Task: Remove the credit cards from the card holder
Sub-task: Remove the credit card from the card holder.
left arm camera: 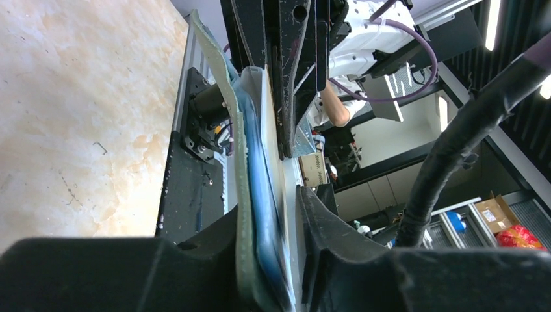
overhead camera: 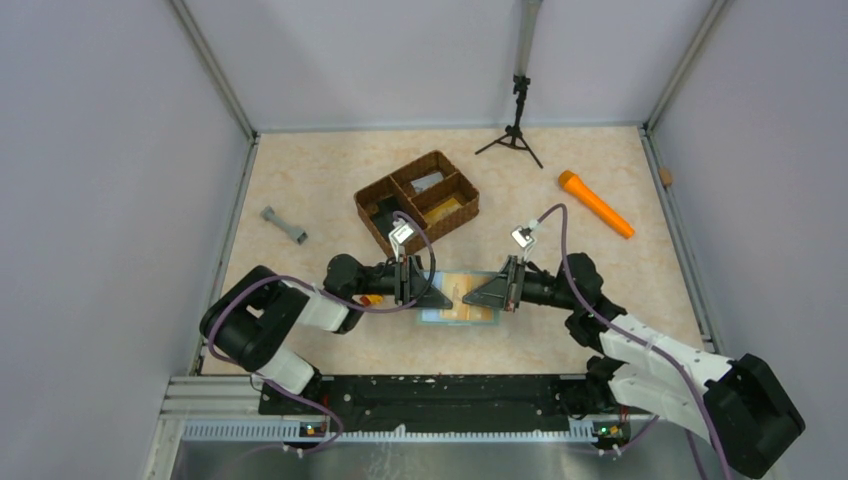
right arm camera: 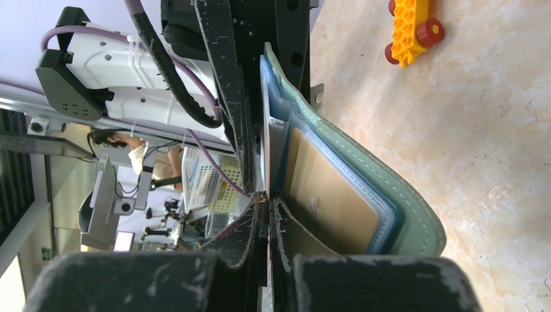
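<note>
- Top view: my two arms meet over the middle of the table's (overhead camera: 330,170) near edge. My left pincer (overhead camera: 408,292) and right pincer (overhead camera: 503,290) point at each other with the one card holder (overhead camera: 458,312) lying open between them. Each has an end of it, I judge so that one can steady it while the other pulls.
- Nearer the far edge stands one woven basket (overhead camera: 445,228) of three compartments. It holds one grey card (overhead camera: 428,183) in the farthest, one black block (overhead camera: 384,211) in the left and one yellowish piece (overhead camera: 446,203) in the right. I take it as the place for what comes out.
- Also there are one orange stick (overhead camera: 596,205) towards the far right corner, one grey dumbbell-shaped piece (overhead camera: 284,226) by the left edge and one small tripod (overhead camera: 516,125) at the far edge.
- Left wrist view: my left jaws stand partly parted, one on each side of the holder's end. The green cover is against one finger, and the blue pockets and a pale credit card (left arm camera: 271,143) face the other. I cannot tell whether I am pressing or only straddling it.
- Right wrist view: my right jaws are pressed together with no real gap. The pale card's thin edge runs straight into the tips, so I judge it pinched, ready to be drawn from its pocket.
- Beside it, one tan insert (right arm camera: 331,195) sits in a clear pocket. That makes two flat pieces in the holder, only one plainly a credit card.
- One yellow toy car (right arm camera: 412,29) lies on the table beyond.
</note>
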Robot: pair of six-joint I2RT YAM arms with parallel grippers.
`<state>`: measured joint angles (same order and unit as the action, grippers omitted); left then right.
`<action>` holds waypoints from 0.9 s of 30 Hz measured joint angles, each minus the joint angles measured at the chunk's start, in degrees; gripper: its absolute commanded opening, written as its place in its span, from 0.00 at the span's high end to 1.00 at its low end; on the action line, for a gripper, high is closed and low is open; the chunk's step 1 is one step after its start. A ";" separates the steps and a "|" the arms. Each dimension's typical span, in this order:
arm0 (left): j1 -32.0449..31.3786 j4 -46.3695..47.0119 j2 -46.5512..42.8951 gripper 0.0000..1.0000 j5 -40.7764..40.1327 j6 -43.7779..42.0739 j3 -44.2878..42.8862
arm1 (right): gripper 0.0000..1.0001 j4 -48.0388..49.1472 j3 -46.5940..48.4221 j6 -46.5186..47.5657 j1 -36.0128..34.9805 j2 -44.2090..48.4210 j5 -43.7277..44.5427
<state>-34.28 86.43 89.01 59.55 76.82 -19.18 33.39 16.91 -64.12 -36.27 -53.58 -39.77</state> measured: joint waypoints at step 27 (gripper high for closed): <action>0.00 0.07 -1.99 0.84 -0.68 0.02 0.66 | 1.00 -3.23 -1.27 0.81 0.00 4.90 -0.37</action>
<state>-34.28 86.50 87.02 58.87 76.84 -18.52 30.15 15.64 -63.31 -36.27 -48.69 -40.14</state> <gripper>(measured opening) 0.192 0.009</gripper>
